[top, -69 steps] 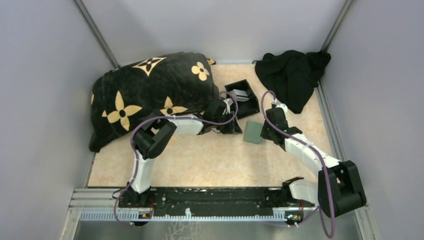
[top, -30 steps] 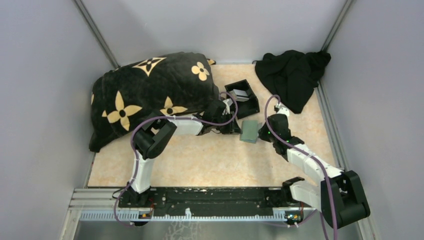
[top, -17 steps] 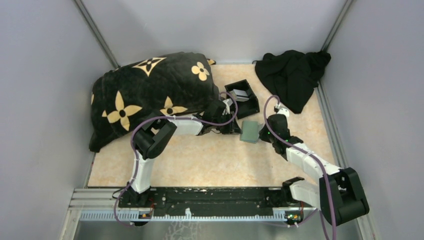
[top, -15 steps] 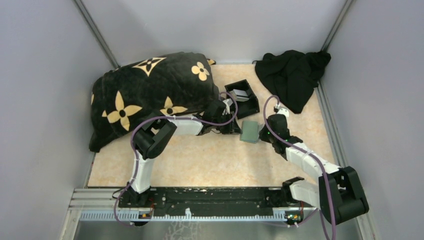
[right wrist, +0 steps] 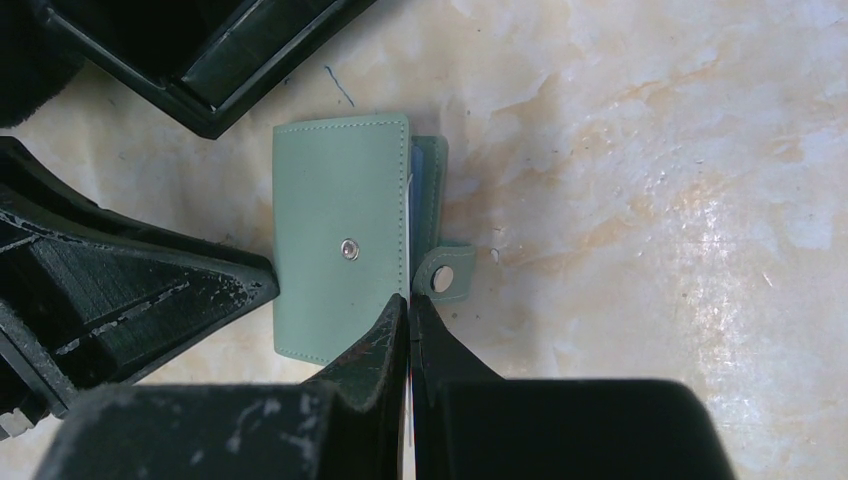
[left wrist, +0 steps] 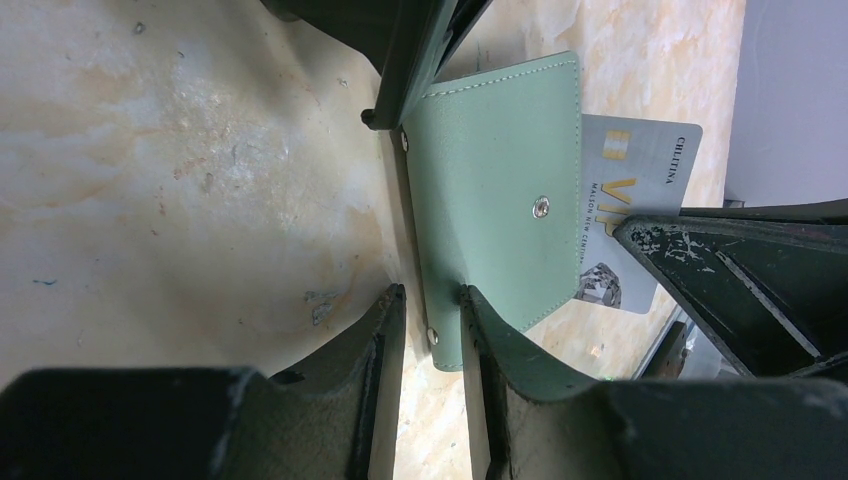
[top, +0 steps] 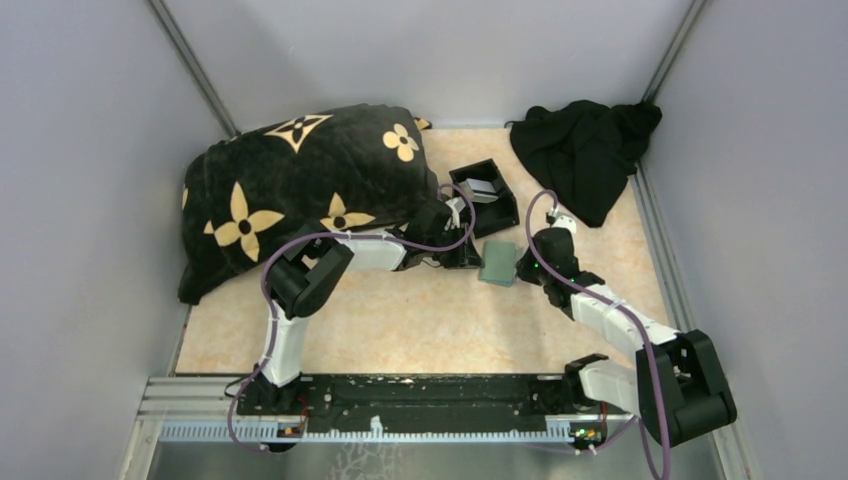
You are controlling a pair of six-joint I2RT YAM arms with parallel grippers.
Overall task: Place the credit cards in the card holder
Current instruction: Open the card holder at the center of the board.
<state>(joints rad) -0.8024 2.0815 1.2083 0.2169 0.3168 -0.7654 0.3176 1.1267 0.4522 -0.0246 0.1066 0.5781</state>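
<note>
Sage-green card holder [right wrist: 340,250] lies flat on the table [top: 400,320], just on the near side of the black box [top: 487,192], between the two arms. Its open side faces the right arm. One credit card [left wrist: 640,190] pokes out there, its long edge parallel to the holder's long edge. The right gripper [right wrist: 408,308] is closed on that card, so the push likely runs leftward into the pocket. The left gripper [left wrist: 430,300] stands partly open astride the opposite edge, seemingly bracing it.

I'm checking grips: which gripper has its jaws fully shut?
The right gripper: its jaws are pinched shut on the credit card half in the card holder. The left gripper has its jaws apart.
</note>
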